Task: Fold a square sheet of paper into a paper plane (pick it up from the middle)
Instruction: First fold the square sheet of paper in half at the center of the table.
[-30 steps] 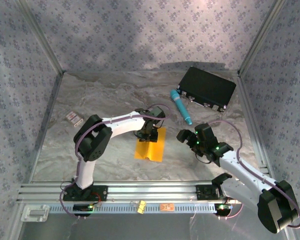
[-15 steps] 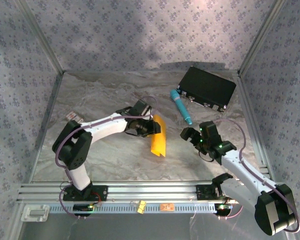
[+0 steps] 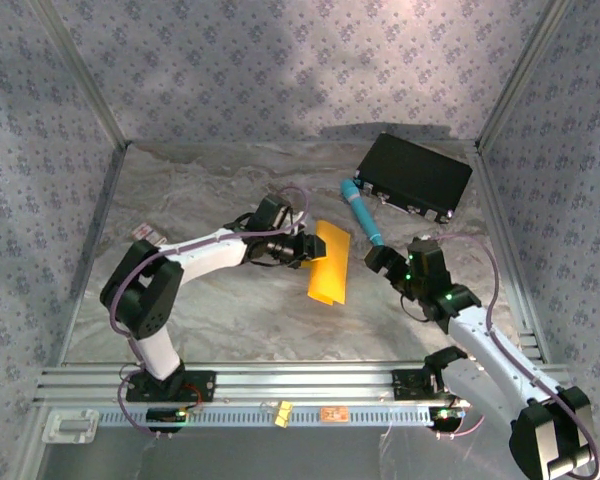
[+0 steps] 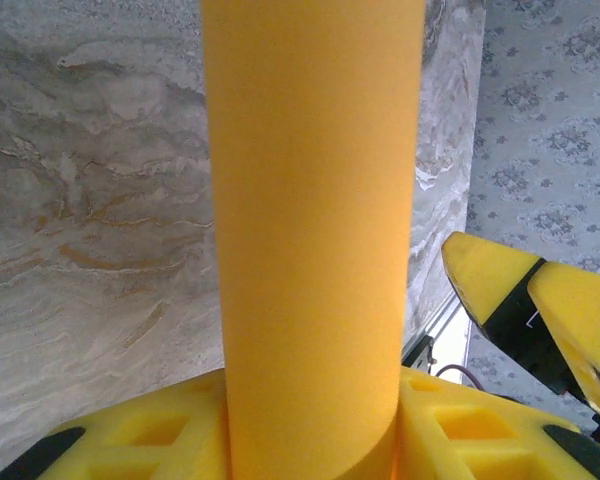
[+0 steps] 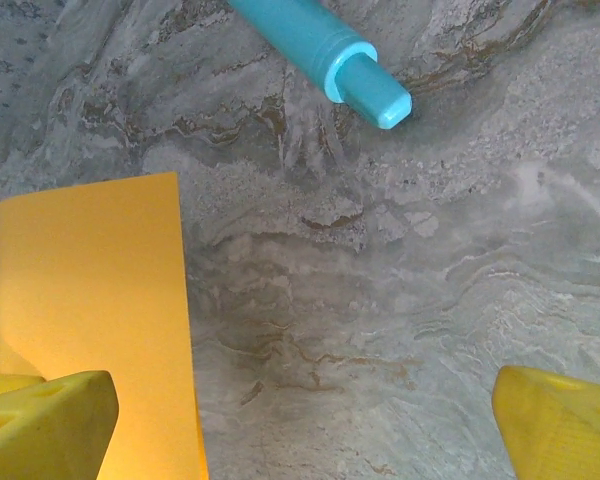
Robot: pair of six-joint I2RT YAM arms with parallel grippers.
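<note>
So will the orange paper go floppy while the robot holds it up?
Probably a little. The orange paper looks thin, and it bows into a curve where the left pincer pinches it, so it likely bends easily. That curve may stiffen it enough to stop it drooping. It looks light, so a bump could swing it.

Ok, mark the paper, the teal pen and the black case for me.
paper [image 3: 330,265]: top view, middle of its orange face.
pen [image 3: 364,215]: top view, middle of the teal barrel.
case [image 3: 413,175]: top view, centre of the black lid.
</note>
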